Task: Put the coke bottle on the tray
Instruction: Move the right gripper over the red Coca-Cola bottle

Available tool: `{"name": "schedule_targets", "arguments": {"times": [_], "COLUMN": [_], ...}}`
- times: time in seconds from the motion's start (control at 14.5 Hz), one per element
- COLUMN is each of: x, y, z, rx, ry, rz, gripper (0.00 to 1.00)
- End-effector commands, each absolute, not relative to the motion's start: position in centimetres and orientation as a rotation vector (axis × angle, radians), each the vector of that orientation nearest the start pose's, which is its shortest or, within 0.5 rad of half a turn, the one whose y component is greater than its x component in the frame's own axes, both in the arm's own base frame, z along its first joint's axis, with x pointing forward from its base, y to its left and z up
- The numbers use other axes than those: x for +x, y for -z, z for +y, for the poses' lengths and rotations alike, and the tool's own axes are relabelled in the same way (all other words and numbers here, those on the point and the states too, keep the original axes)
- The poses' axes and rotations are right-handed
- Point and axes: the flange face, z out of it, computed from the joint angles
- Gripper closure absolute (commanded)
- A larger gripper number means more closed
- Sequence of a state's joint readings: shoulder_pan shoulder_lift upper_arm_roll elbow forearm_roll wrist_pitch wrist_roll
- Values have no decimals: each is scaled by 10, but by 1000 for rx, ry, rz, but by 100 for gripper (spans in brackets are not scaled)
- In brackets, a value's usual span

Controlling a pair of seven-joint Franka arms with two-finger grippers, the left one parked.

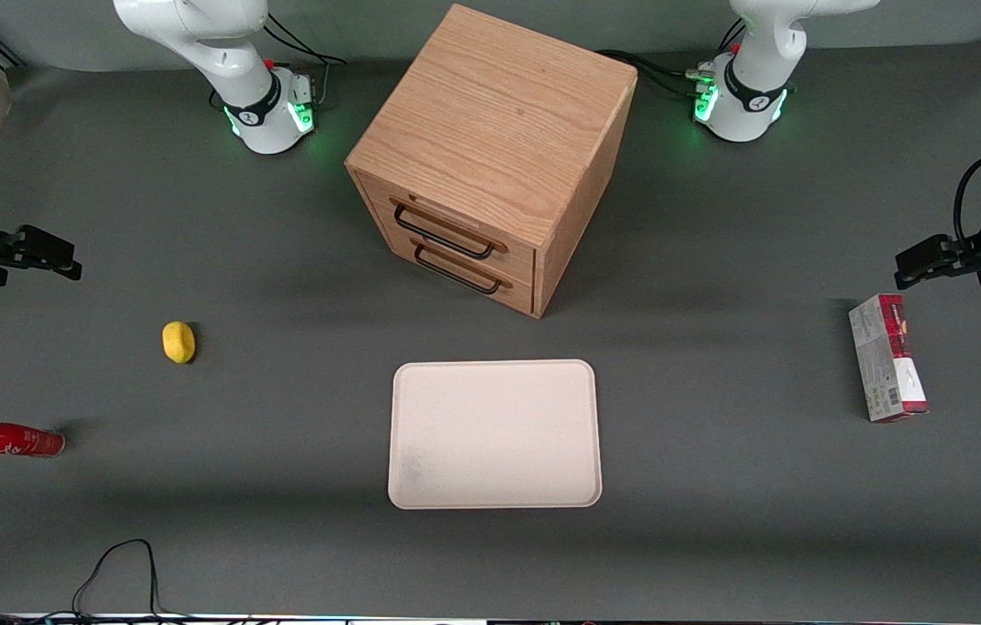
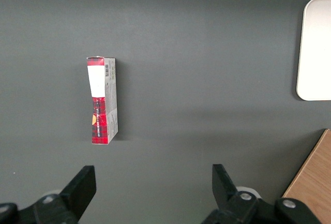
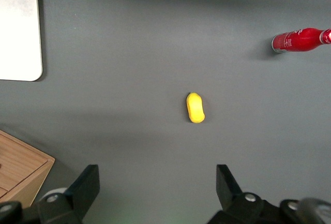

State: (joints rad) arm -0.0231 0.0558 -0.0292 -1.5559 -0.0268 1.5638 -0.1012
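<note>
The coke bottle is small and all red with a red cap, and lies on its side on the grey table toward the working arm's end. It also shows in the right wrist view. The cream tray lies flat and bare in front of the drawer cabinet, and its corner shows in the right wrist view. My right gripper is open and empty, held above the table, farther from the front camera than the bottle and apart from it. In the right wrist view the gripper has its jaws spread wide over bare table.
A yellow lemon-like object lies between the gripper and the tray, farther from the camera than the bottle. A wooden two-drawer cabinet stands mid-table. A red-and-grey carton lies toward the parked arm's end. Cables trail along the near edge.
</note>
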Motion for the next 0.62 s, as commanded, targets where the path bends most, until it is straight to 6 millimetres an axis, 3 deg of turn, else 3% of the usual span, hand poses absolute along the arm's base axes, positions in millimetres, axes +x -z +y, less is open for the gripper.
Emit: {"name": "schedule_targets", "arguments": {"times": [0.0,0.41,0.55], "x": [566,572,585], "y": [-608,-603,-602], "z": [-30,-40,-46], "rx": [-3182,-3181,-3187], "ry": [-77,-80,-65], "rz": [-51,-22,-22], "gripper": [0,0,0]}}
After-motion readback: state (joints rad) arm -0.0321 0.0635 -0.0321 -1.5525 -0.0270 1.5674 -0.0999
